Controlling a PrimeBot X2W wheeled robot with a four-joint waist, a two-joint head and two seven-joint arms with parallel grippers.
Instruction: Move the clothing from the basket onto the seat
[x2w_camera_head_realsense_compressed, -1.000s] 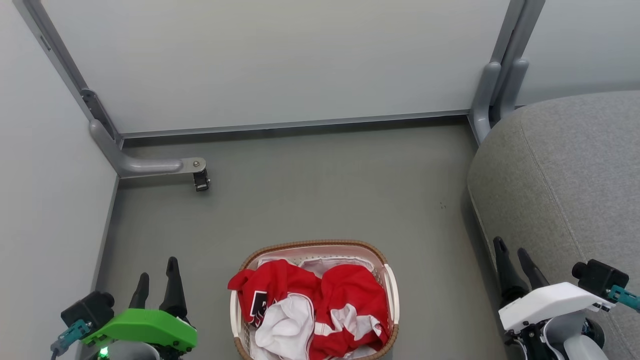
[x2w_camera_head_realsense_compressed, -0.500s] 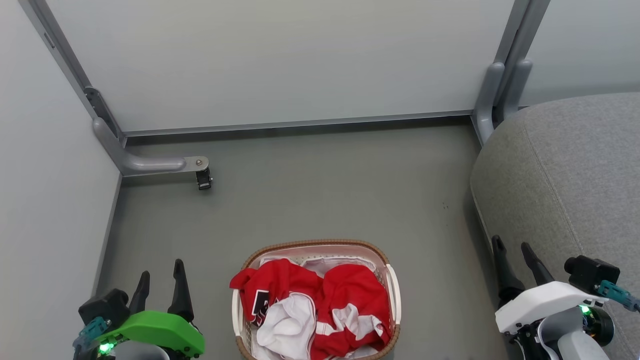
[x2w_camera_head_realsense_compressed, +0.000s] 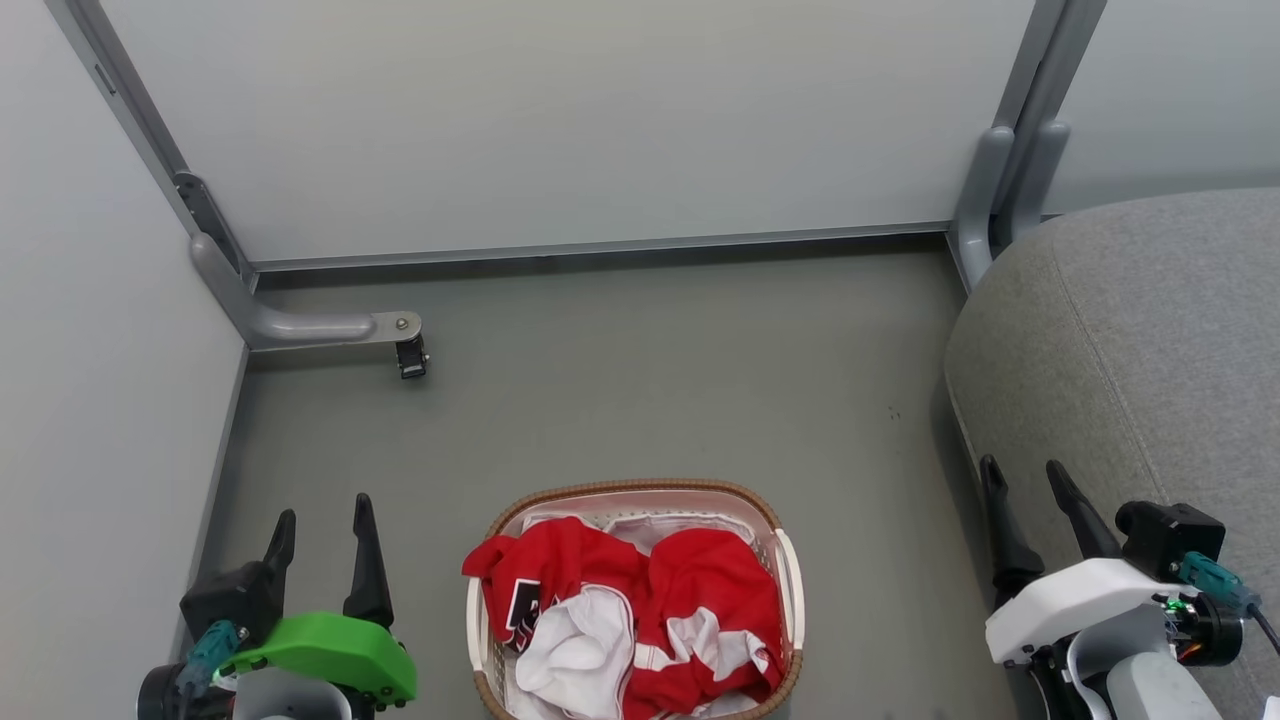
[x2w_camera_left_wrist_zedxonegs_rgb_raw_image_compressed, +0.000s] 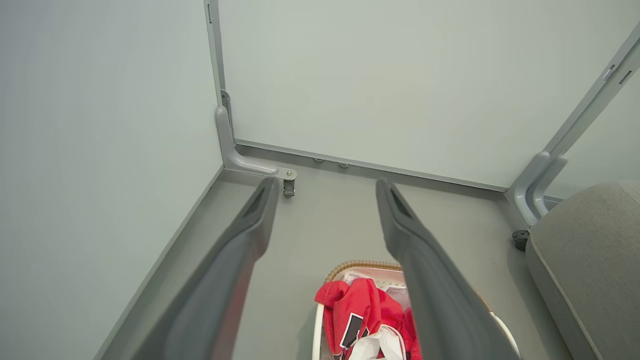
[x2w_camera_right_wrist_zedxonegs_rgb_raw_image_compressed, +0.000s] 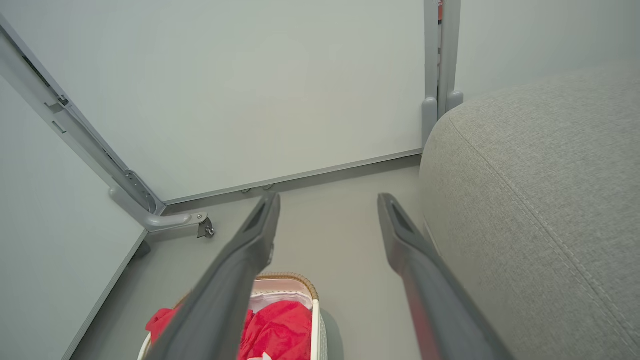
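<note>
Left claw: our left claw (x2w_camera_head_realsense_compressed: 323, 508) hangs over the floor's (x2w_camera_head_realsense_compressed: 650, 380) left side, close to the left wall panel (x2w_camera_head_realsense_compressed: 90, 400). Its 2 dark fingers are spread wide with nothing between them, and we see a green housing behind it.
Right claw: our right claw (x2w_camera_head_realsense_compressed: 1022, 466) sits over the floor's right edge, just beside the rounded front of the seat (x2w_camera_head_realsense_compressed: 1150, 330). Its 2 fingers are likewise spread and hold nothing, with a white housing behind them.
Basket: the basket (x2w_camera_head_realsense_compressed: 630, 487) stands on the floor between our 2 claws, apart from both and well away from the floor's back edge. A brown rim rings its white perforated walls, and the head view's bottom edge cuts off its near end.
Clothing: the clothing (x2w_camera_head_realsense_compressed: 700, 580) lies crumpled inside the basket and fills most of it. We make out red cloth with white stripes, a dark lettered patch toward the left, and a red fold reaching over the left rim.
Liner: a white liner (x2w_camera_head_realsense_compressed: 650, 524) shows at the basket's back end, behind the red cloth.
Seat: it takes up the floor's right side as far as the back right corner, in grey fabric with a stitched seam.
Back left corner: a grey metal foot (x2w_camera_head_realsense_compressed: 310, 328) runs out along the floor and ends at a small dark caster (x2w_camera_head_realsense_compressed: 408, 358).
Back right corner: 2 grey posts (x2w_camera_head_realsense_compressed: 985, 190) rise where the back panel (x2w_camera_head_realsense_compressed: 560, 120) meets the seat.
</note>
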